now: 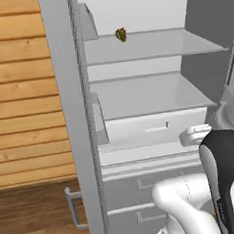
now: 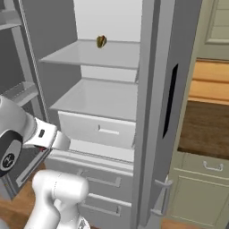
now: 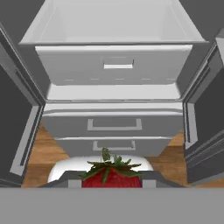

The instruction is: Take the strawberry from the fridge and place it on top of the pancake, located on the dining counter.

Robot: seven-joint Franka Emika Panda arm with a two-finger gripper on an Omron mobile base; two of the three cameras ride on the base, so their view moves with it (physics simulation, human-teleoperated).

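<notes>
Gripper (image 3: 112, 183) jaws nearly closed, pinching the strawberry (image 3: 112, 175); it faces the open fridge (image 3: 113, 65), drawers straight ahead.

We see the fridge (image 1: 74, 117) as smooth matt grey, plastic-looking white shelves inside, warm planked wood wall (image 1: 16, 87), and a glossy red strawberry (image 3: 112, 177) with leafy top.

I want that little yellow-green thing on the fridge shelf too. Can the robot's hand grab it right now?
Probably not right now. The gripper is already shut on the strawberry, so there is no free grip. The yellow-green item sits uncovered on the upper shelf with both doors open, so nothing blocks it.
</notes>
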